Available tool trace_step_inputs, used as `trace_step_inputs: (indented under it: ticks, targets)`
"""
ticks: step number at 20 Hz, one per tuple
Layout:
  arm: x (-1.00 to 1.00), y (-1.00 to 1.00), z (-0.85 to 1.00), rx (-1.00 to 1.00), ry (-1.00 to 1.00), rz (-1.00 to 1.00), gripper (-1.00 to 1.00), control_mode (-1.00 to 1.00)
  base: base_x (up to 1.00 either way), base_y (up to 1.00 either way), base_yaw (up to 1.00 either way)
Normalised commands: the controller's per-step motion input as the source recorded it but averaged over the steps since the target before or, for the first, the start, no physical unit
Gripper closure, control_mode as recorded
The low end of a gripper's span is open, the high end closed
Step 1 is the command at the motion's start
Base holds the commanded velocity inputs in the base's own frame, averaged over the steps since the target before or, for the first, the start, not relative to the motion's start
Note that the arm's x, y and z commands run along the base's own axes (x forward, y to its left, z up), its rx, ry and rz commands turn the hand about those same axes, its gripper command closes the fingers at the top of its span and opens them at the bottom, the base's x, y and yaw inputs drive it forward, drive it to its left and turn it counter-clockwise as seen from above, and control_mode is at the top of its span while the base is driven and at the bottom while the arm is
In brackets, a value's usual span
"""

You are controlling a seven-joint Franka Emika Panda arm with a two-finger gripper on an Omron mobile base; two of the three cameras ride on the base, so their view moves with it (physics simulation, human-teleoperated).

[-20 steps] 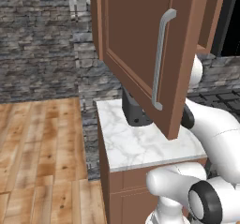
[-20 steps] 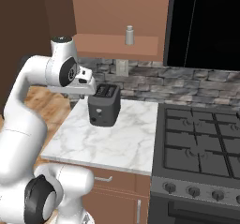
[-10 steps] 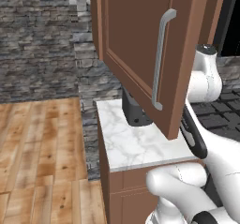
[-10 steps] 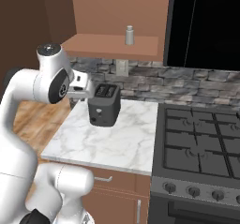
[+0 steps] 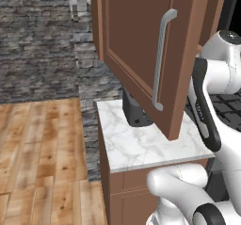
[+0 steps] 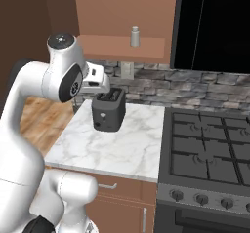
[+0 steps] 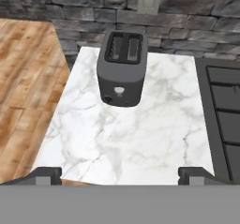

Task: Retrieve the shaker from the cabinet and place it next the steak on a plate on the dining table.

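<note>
Reaching up beside the counter, I hold my arm bent high, with the upper joint near the open cabinet [image 6: 122,12] and the hand pointing down over the marble counter [image 7: 140,138]. In the hand view my gripper [image 7: 119,175] is open wide: one finger tip is at 7 o'clock and the other at 5 o'clock, well apart, with nothing between them.

One shaker [image 6: 135,36] stands upright on the cabinet shelf, at 12 o'clock from the toaster in the right base view. I count one toaster [image 7: 122,67], dark with two slots, on the counter at 12 o'clock from my gripper. One cabinet door [image 5: 141,54] is swung open, with one long silver handle [image 5: 161,59]. One stove [image 6: 210,154] is at 3 o'clock from the counter. Wooden floor [image 7: 23,78] lies at 9 o'clock.
</note>
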Motion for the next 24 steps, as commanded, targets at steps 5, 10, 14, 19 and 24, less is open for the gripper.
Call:
trace_step_inputs:
  ticks: [5, 10, 14, 19, 24]
  targets:
    - [0.08, -0.13, 0.21, 0.00, -0.08, 0.00, -1.00, -1.00, 0.00, 0.00, 0.00]
    - [0.12, -0.09, 0.16, 0.00, -0.17, 0.00, -1.00, -1.00, 0.00, 0.00, 0.00]
    - [0.15, -0.04, 0.16, 0.00, -0.15, 0.00, -1.00, -1.00, 0.00, 0.00, 0.00]
    - [0.14, -0.05, 0.23, 0.00, -0.10, 0.00, -1.00, -1.00, 0.00, 0.00, 0.00]
    - [0.14, -0.13, 0.32, 0.00, -0.02, 0.00, -1.00, -1.00, 0.00, 0.00, 0.00]
